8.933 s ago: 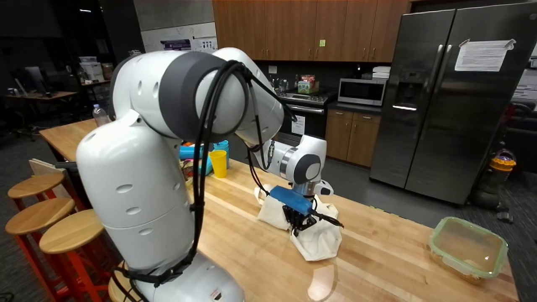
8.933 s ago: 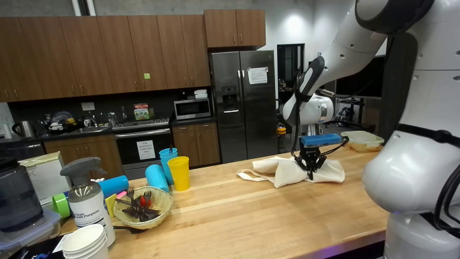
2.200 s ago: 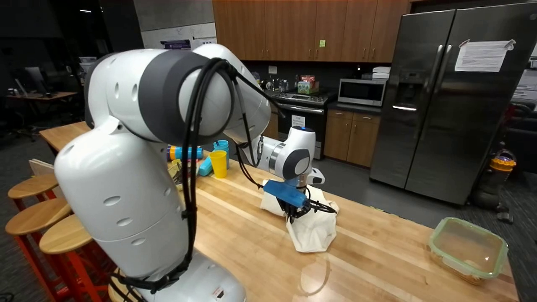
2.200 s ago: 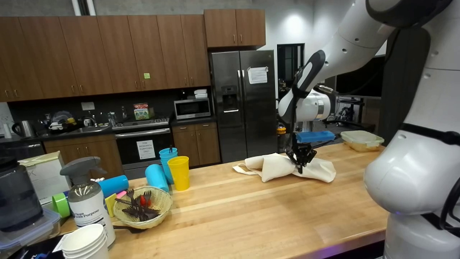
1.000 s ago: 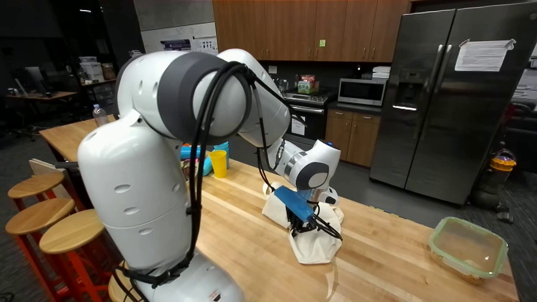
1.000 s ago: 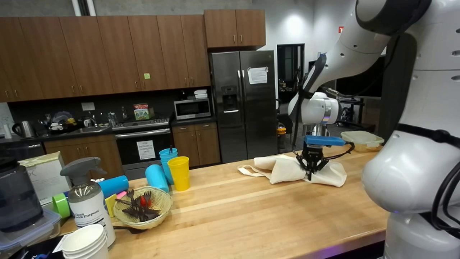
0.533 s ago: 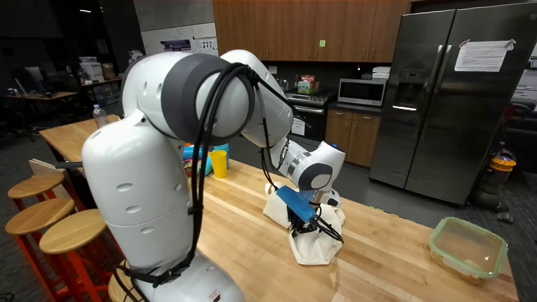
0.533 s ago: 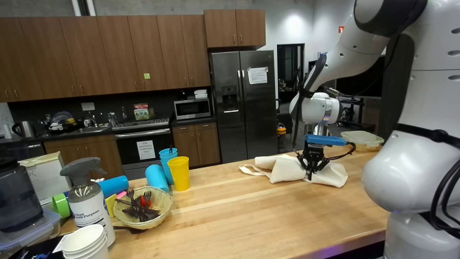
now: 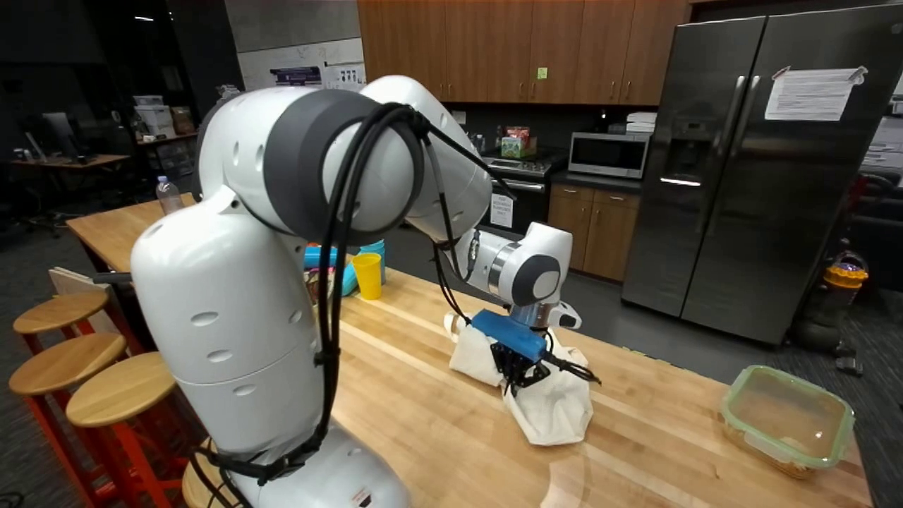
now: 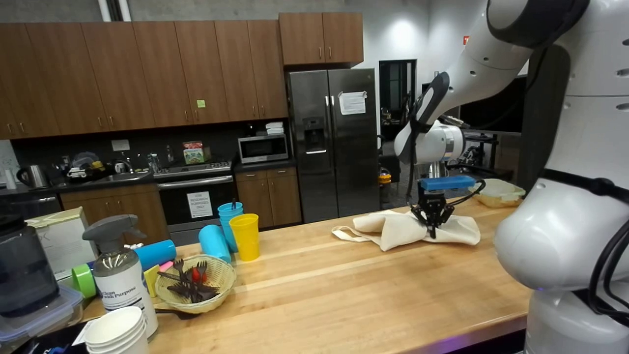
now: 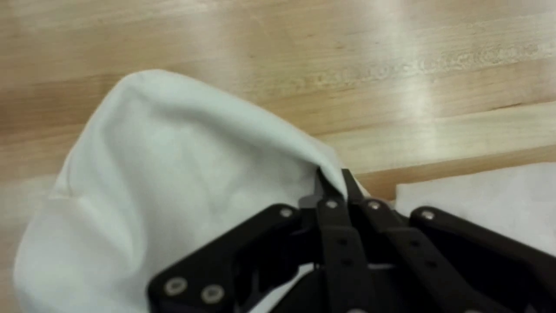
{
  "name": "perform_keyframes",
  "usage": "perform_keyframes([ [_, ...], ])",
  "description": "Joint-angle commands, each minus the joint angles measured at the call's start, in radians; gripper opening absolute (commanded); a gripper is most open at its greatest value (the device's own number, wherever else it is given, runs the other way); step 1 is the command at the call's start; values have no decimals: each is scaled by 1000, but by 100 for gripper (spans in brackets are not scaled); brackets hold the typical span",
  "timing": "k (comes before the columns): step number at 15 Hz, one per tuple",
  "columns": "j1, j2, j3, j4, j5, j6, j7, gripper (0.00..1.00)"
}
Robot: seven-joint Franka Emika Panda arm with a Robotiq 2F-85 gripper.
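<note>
Wrist view: at lower centre, the pincer (image 11: 334, 179) is clamped on a cream canvas tote bag (image 11: 191, 174), grasped but seemingly not lifted off the wooden surface (image 11: 243, 39). In an exterior view, the bag lies right of centre, long axis across, strap handle (image 10: 351, 239) pointing left. In an exterior view, it slants down rightward, left of a green-lidded container (image 9: 786, 416).
</note>
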Motion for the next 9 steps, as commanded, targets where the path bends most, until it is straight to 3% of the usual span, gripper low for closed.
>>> perform_keyframes([
  [1, -54, -183, -35, -8, -133, -125, -64, 1],
  [9, -201, -464, -203, 68, -302, -256, -372, 1],
])
